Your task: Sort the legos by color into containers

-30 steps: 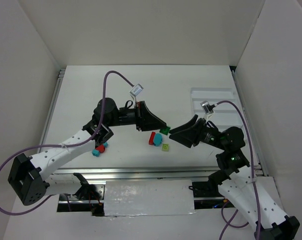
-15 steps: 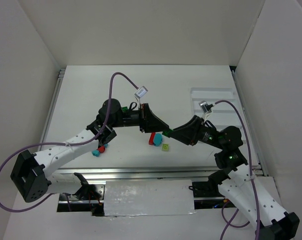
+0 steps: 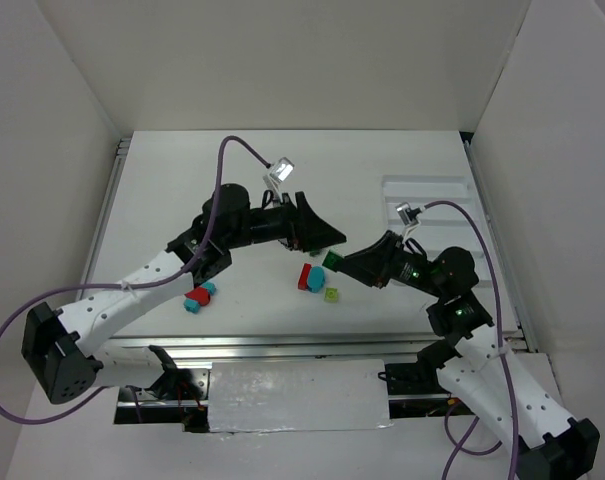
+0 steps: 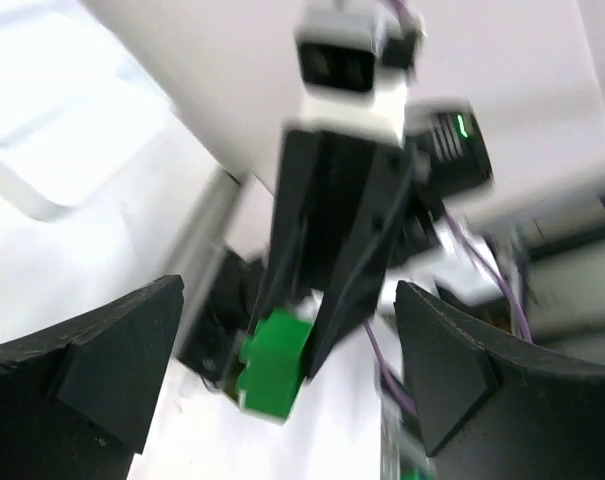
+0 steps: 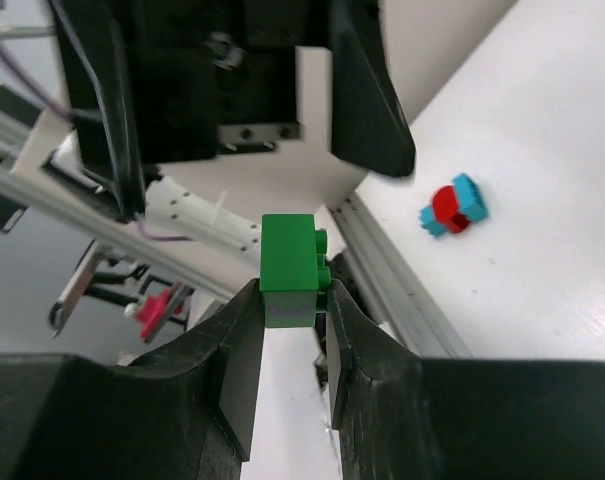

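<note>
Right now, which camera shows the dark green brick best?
The right wrist view: the green brick sits sharp and close, pinched in the right end effector. The left wrist view shows it blurred; the top view, only a small speck.

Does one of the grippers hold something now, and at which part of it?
The right gripper holds the green lego brick by its end nearest the wrist, pinched between both fingers. The left gripper is open and holds nothing.

The small dark green plastic brick (image 3: 332,258) has passed from the left gripper (image 3: 324,225) to the right gripper (image 5: 290,295), which has clamped onto it at frame centre. The left gripper has spread wide and backed slightly toward the back of the table.
</note>
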### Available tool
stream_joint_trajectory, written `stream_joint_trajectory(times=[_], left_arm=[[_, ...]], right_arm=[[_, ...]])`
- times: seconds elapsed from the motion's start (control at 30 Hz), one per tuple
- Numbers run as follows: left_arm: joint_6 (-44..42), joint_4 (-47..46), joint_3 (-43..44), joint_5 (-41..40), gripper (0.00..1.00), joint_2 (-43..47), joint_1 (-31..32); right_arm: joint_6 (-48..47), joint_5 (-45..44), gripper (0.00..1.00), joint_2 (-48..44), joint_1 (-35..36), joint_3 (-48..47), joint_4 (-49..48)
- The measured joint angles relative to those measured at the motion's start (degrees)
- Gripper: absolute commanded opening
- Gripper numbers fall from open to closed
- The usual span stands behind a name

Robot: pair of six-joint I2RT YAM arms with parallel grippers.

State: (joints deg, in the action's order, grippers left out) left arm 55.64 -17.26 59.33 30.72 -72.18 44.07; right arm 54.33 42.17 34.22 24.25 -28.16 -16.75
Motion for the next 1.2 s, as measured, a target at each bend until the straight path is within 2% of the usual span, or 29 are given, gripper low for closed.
stream_joint_trajectory(times=[0.13,0.23,0.3,0.4,0.5,0.63,0.8,1.0,1.1,1.2], left_arm=[[-2.5,18.8,10.4,-17.2,1.0,-0.5,0.1],[-3.0,32.6,18.5,-32.3,0.99,-1.3,-0.6],[-3.0,39.1,20.7,-40.0,1.0,-1.0,-1.5],[-3.1,46.0,19.7,-47.5,0.99,0.5,-3.1],[-3.5,51.0,17.3,-50.8,1.0,2.7,-4.2],[-5.0,54.9,16.1,-52.2,1.0,4.9,-4.4],[-7.3,56.5,14.5,-52.2,1.0,6.4,-5.3],[-9.0,58.1,12.8,-51.9,0.99,6.9,-6.2],[-9.2,58.8,12.6,-51.9,0.99,6.9,-6.4],[-9.2,59.4,12.6,-52.0,0.99,6.8,-6.5]], right_arm=[[-3.1,-4.9,0.0,2.0,0.0,-0.2,4.9],[-5.0,-12.2,0.0,5.5,-0.5,-2.7,11.7],[-5.7,-17.4,0.0,9.2,-2.6,-6.5,16.4],[-5.8,-25.0,0.0,19.8,-9.7,-14.2,21.1],[-5.2,-32.5,0.0,33.6,-17.5,-23.0,24.3],[-4.0,-39.7,0.0,52.2,-24.4,-35.8,29.9],[-4.6,-44.9,0.0,72.0,-28.0,-55.3,38.4],[-5.0,-46.8,0.01,85.1,-29.2,-73.0,45.9],[-5.2,-47.3,0.02,89.2,-29.8,-77.4,48.6],[-5.3,-47.8,0.03,90.8,-30.5,-77.9,50.8]])
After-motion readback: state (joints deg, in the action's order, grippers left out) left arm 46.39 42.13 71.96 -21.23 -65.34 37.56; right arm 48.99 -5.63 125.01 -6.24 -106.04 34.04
